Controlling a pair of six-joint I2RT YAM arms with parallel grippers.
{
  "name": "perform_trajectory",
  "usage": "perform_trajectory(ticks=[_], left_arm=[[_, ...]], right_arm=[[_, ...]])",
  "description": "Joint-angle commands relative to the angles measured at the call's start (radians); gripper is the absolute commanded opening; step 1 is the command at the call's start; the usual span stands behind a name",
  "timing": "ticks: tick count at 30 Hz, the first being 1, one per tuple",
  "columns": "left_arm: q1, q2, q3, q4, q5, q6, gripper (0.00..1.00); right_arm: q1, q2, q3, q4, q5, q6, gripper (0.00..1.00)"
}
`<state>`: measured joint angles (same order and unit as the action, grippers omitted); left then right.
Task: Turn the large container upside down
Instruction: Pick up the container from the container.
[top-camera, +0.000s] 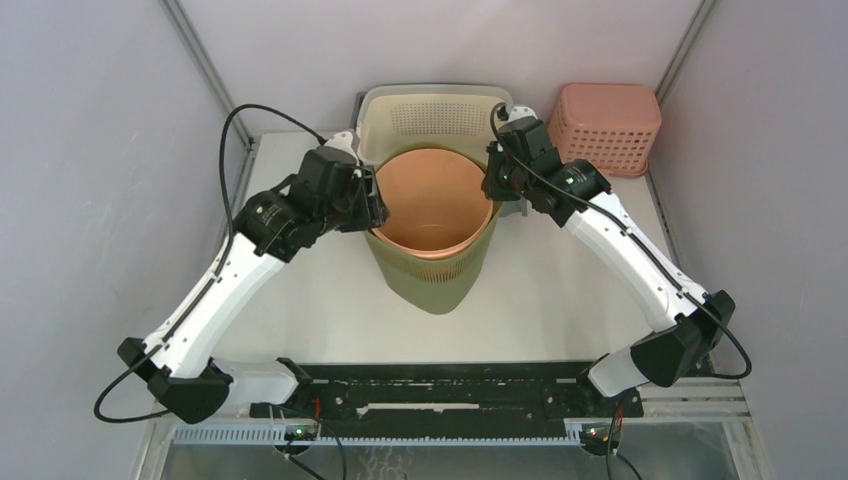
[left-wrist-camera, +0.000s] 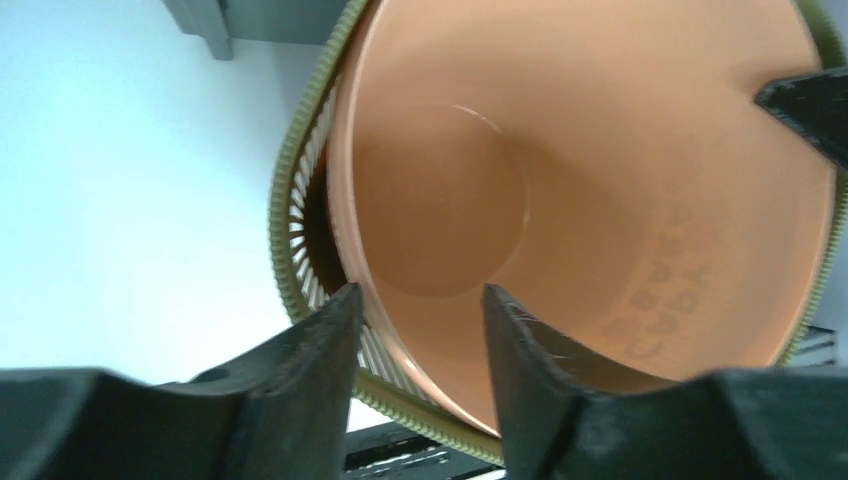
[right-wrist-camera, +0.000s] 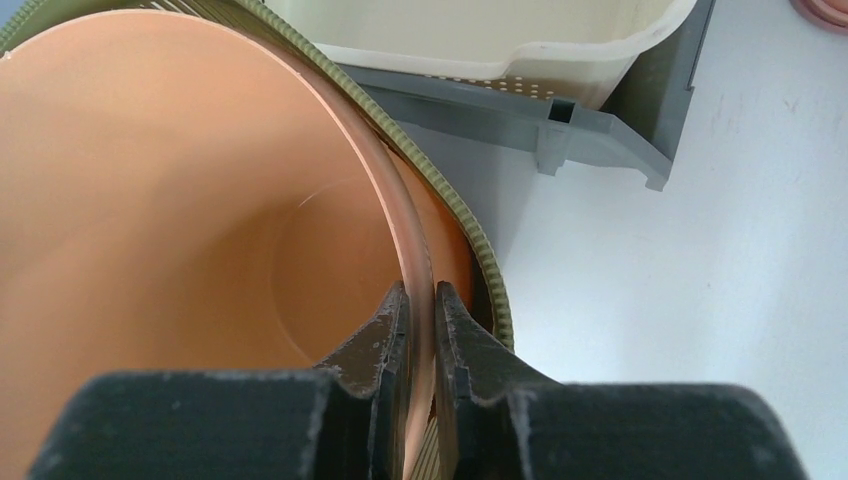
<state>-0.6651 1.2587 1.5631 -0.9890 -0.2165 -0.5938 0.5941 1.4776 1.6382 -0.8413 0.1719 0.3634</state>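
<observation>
A large orange container (top-camera: 435, 195) stands upright, mouth up, nested inside an olive-green slatted basket (top-camera: 430, 280) at the table's middle. My right gripper (top-camera: 492, 185) is at its right rim. In the right wrist view the gripper (right-wrist-camera: 420, 295) is shut on the thin orange rim (right-wrist-camera: 405, 215), with the green rim (right-wrist-camera: 470, 240) just outside it. My left gripper (top-camera: 375, 205) is at the left rim. In the left wrist view it (left-wrist-camera: 420, 300) is open, one finger between the green rim (left-wrist-camera: 285, 180) and the orange rim and one inside the orange container (left-wrist-camera: 560, 180), not pinching.
A cream perforated bin (top-camera: 440, 115) with a grey frame (right-wrist-camera: 600, 130) stands right behind the containers. A pink basket (top-camera: 605, 125) sits at the back right. A black rail (top-camera: 440, 385) runs along the near edge between the arm bases.
</observation>
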Motion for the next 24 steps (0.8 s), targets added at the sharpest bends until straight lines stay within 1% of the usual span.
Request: perform_trajectory(ticks=[1, 5, 6, 7, 11, 12, 13, 24], left_arm=[[0.012, 0.055, 0.061, -0.131, -0.101, 0.052, 0.47], [0.01, 0.096, 0.108, -0.175, -0.168, 0.073, 0.45], [0.01, 0.099, 0.114, -0.182, -0.183, 0.08, 0.43], [0.01, 0.1, 0.117, -0.186, -0.192, 0.086, 0.39], [0.01, 0.123, 0.134, -0.185, -0.19, 0.106, 0.1], [0.01, 0.136, 0.147, -0.188, -0.181, 0.109, 0.04], [0.01, 0.146, 0.158, -0.189, -0.171, 0.111, 0.01], [0.01, 0.131, 0.278, -0.199, -0.138, 0.114, 0.0]], right_arm=[[0.006, -0.027, -0.004, -0.004, -0.027, 0.047, 0.0], [0.006, -0.029, 0.012, -0.004, -0.059, 0.043, 0.0], [0.008, -0.03, 0.01, -0.001, -0.067, 0.041, 0.0], [0.009, -0.029, 0.007, 0.004, -0.073, 0.04, 0.0], [0.009, -0.017, -0.001, 0.022, -0.108, 0.033, 0.0], [0.008, -0.016, -0.001, 0.024, -0.115, 0.03, 0.0], [0.008, -0.018, 0.002, 0.025, -0.121, 0.027, 0.0], [0.006, -0.083, 0.078, 0.027, -0.163, -0.01, 0.0]])
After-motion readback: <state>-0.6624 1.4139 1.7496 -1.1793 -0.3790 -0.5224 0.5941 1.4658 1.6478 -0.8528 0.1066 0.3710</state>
